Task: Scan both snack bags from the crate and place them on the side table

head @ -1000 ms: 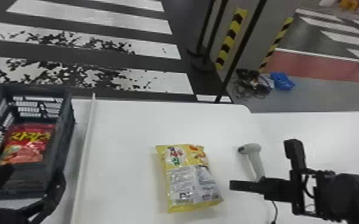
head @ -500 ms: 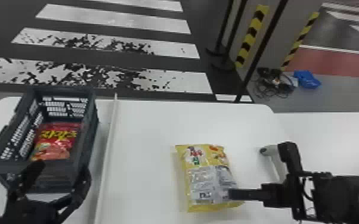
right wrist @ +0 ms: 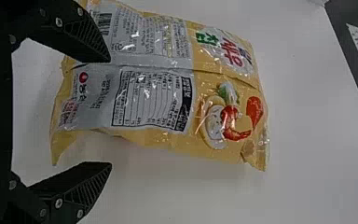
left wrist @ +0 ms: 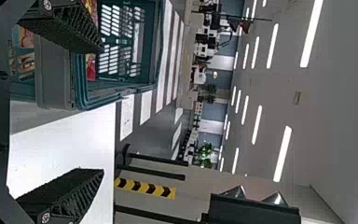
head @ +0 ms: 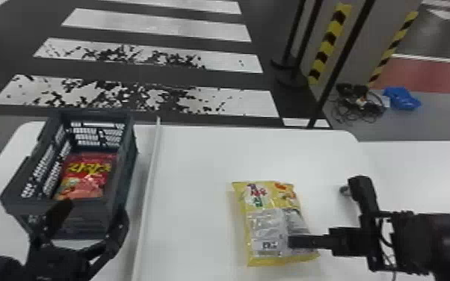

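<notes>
Has pillow-shaped yellow-silver foil bag (head: 269, 224) right of boxy grey plastic crate (head: 126, 164) (scan unclear), likely unplaced, and flat red foil bag (head: 86, 179) inside, with black left gripper (left wrist: 103, 109) and right gripper (right wrist: 110, 112) open.

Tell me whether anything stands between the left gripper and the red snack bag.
Yes: the near wall of the crate seems to stand between the left gripper and the red snack bag, which lies low inside. The crate's top is open, so going in over that wall looks possible.
</notes>
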You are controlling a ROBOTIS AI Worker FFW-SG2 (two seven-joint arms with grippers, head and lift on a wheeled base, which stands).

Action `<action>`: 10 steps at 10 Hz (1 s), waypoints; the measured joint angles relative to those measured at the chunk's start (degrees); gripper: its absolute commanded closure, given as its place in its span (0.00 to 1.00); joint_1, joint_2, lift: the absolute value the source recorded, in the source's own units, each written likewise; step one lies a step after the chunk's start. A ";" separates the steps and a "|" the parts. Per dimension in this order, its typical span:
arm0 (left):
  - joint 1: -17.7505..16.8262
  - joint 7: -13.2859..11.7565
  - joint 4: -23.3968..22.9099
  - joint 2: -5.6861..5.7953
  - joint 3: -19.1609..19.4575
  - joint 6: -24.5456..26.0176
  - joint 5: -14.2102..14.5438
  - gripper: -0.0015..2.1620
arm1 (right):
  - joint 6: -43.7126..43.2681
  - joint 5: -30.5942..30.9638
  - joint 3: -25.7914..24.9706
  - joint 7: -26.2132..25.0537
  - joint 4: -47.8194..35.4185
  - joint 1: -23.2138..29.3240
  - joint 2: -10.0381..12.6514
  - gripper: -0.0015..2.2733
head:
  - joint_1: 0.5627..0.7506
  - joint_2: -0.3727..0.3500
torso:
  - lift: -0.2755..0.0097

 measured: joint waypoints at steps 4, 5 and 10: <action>-0.12 0.26 0.12 -0.03 0.01 0.12 0.00 0.04 | -1.53 1.91 -0.14 3.79 2.24 -0.99 -0.18 0.99 | 0.70 0.29 | 0.63; -0.12 0.33 0.13 -0.06 0.01 0.15 0.00 0.04 | -1.56 1.60 -0.91 4.54 2.23 -0.99 -0.21 1.00 | 0.70 0.29 | 0.63; -0.03 0.36 0.18 0.00 -0.05 0.18 0.00 0.04 | -0.77 -5.65 -11.16 7.46 1.72 -0.78 -0.18 0.99 | 0.70 0.25 | 0.63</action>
